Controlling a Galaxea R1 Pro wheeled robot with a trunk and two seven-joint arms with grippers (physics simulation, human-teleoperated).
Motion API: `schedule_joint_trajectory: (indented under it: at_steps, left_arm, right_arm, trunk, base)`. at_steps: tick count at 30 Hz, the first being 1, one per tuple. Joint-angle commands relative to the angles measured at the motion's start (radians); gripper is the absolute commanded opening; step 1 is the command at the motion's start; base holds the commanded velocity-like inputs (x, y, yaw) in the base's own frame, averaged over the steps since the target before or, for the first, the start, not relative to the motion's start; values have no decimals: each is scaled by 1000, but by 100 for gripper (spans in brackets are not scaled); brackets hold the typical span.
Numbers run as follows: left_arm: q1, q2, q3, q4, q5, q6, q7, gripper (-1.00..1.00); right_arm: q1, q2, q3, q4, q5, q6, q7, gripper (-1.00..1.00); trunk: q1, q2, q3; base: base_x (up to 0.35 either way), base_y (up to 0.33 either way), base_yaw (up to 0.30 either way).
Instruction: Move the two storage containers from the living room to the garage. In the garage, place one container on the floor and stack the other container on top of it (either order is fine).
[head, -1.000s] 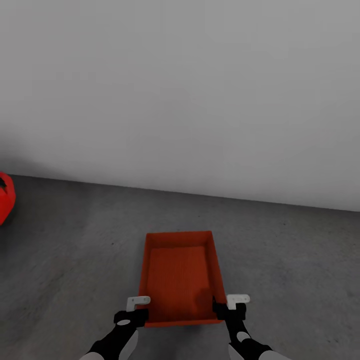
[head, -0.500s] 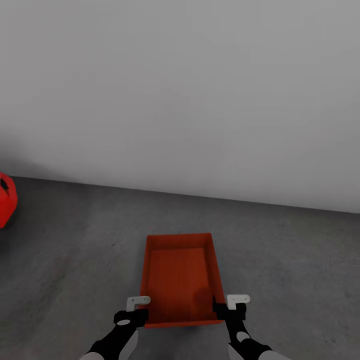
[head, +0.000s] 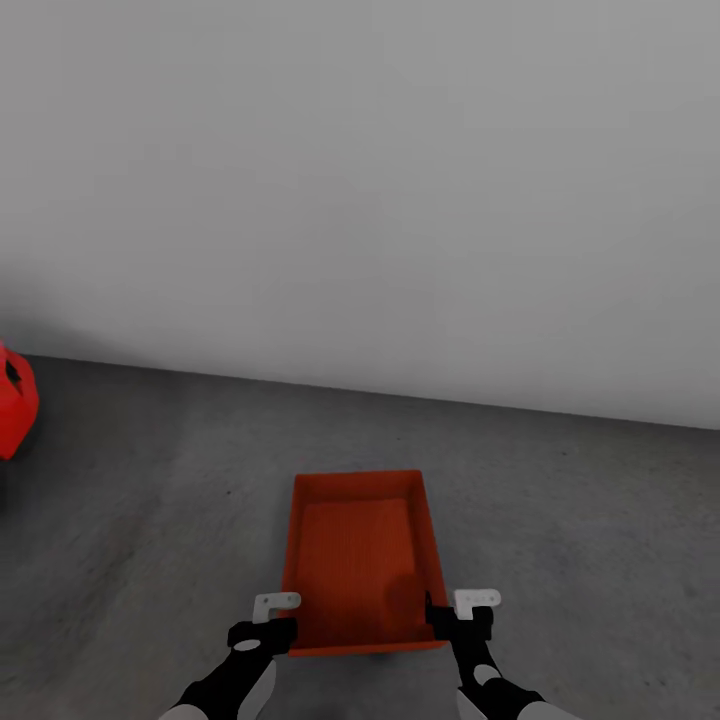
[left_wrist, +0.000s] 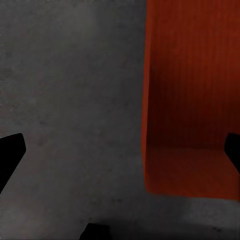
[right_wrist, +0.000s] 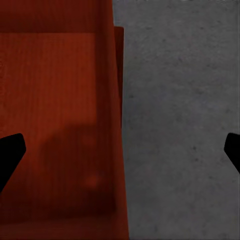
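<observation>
Container (head: 358, 562): one orange-red open-top bin is seen on the dark grey floor (head: 600, 520), its near corners flanked by both grippers.
Left gripper (head: 268, 622): spread wide across the near-left wall; contact cannot be told.
Right gripper (head: 462, 616): spread wide across the near-right wall; contact cannot be told.
Far left: a red object (head: 14, 402) is seen beside the white wall (head: 400, 180).

Both forearms are glossy black with rounded white shell panels near the lower edge of the head view. Each ends in a blocky black wrist housing topped by a small flat white bracket with tiny dark screw holes, one at the left gripper (head: 272, 622) and one at the right gripper (head: 462, 618). In the wrist views the fingertips (left_wrist: 10, 150) are plain matte black wedges with angled ends.
</observation>
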Motion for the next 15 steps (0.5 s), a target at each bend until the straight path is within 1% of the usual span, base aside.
schedule_joint_trajectory:
  at_steps: [1, 15]
  left_arm:
    - [0, 0, -3, -1, 3, 2, 4, 100]
    - [0, 0, -3, -1, 3, 2, 4, 100]
  right_arm:
    - [-1, 0, 8, 1, 0, -1, -8, 100]
    - [-1, -1, 8, 1, 0, -1, -8, 100]
  trunk:
    - [-4, 7, 3]
    - [-58, 105, 46]
  base:
    - [0, 0, 0]
    - [0, 0, 0]
